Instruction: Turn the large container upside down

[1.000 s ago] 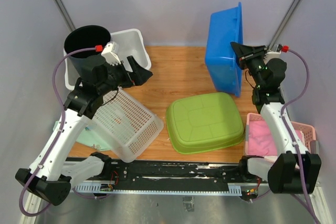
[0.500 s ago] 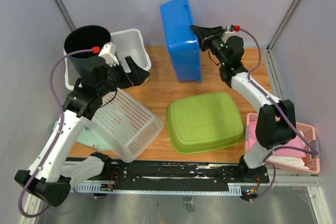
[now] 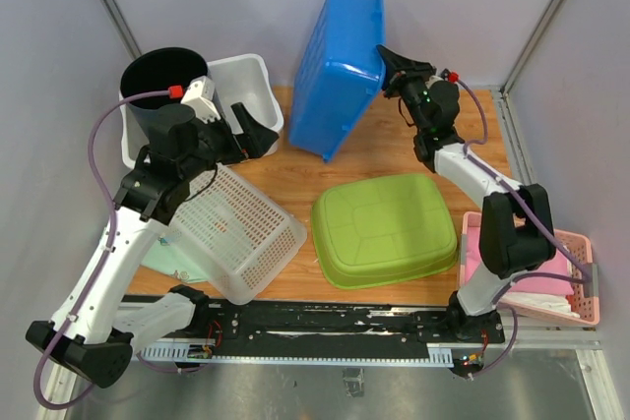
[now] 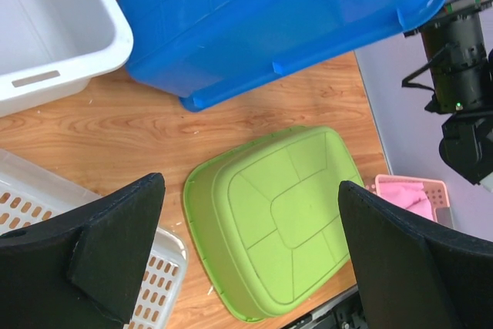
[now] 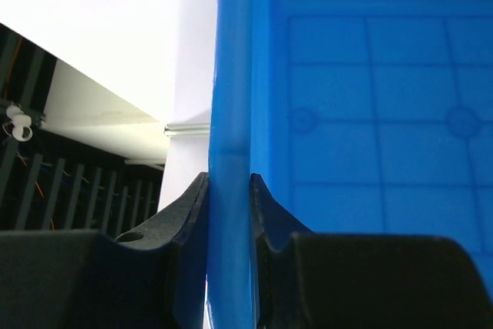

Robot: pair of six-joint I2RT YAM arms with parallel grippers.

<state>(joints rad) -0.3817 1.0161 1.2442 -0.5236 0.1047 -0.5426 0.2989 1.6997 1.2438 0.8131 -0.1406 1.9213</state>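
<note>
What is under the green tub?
The green tub lies upside down on the table, with its rim down. Only its ribbed bottom shows. Anything beneath it is covered and cannot be seen.

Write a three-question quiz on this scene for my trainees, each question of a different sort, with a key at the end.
1. True or false: the green tub lies upside down.
2. What is the right gripper shut on? A: the green tub. B: the rim of the blue container. C: nothing.
3. Fill in the missing word: the left gripper holds nothing and its jaws are ____.

Key: 1 true; 2 B; 3 open.
</note>
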